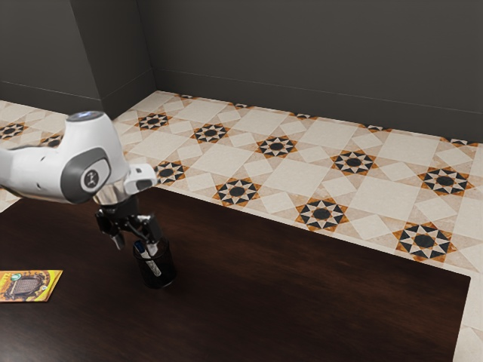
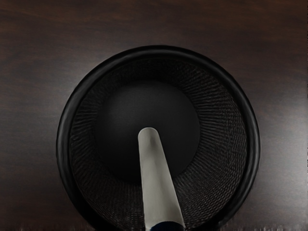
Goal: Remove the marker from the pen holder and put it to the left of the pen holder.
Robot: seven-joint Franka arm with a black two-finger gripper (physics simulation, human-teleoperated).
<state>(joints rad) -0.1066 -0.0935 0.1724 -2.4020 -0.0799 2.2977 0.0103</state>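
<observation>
Bare wood of the table (image 1: 324, 290) gives wide room on the exterior view's right of the pen holder (image 1: 159, 273), with narrower strips on its far side and between it and the card (image 1: 29, 286) at the exterior view's left. The holder's upright wall blocks a low sideways pass; its mouth is open from above, the marker (image 2: 156, 178) slanting up inside toward the rim, with hollow space around much of it. The arm (image 1: 38, 173) takes up room above the table's far left.

Looks like smooth, softly glossy wood on the table (image 1: 339, 279), rough ribbing inside the pen holder (image 2: 221, 134), smooth matt plastic on the marker (image 2: 156, 178)
</observation>
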